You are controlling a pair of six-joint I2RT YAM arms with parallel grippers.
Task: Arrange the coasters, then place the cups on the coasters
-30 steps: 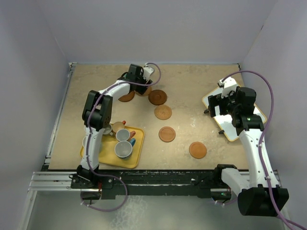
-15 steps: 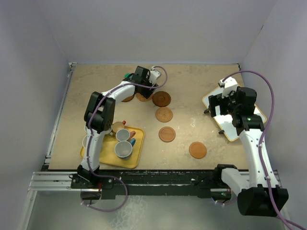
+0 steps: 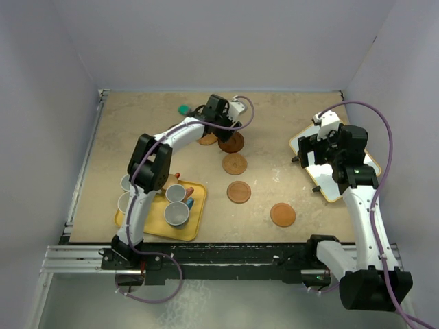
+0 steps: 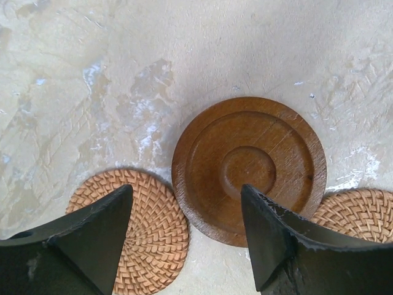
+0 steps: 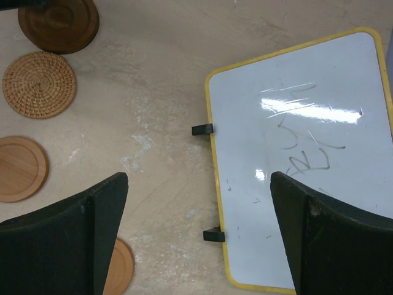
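Observation:
My left gripper point(image 3: 223, 122) point(image 4: 187, 236) hovers open at the far middle of the table, nothing between its fingers. Just under it lies a dark ringed wooden coaster point(image 4: 249, 169) point(image 3: 231, 142), with a woven coaster point(image 4: 144, 227) to one side and another woven coaster point(image 4: 362, 212) to the other. More coasters point(image 3: 239, 192) trail toward the near right, ending at one point(image 3: 282, 214). The cups point(image 3: 176, 213) stand on and beside the yellow tray point(image 3: 195, 226) at the near left, partly hidden by the left arm. My right gripper point(image 3: 309, 152) point(image 5: 199, 233) hangs open over the whiteboard's edge.
A yellow-rimmed whiteboard point(image 3: 333, 185) point(image 5: 301, 160) lies at the right. A small teal block point(image 3: 183, 109) sits near the back wall. The right wrist view also shows the dark coaster point(image 5: 58, 24), a woven one point(image 5: 39, 84) and a light wooden one point(image 5: 18, 169).
My left gripper has swept rightward along the far side of the table, and the coasters there have shifted right with it. The right arm has not moved.

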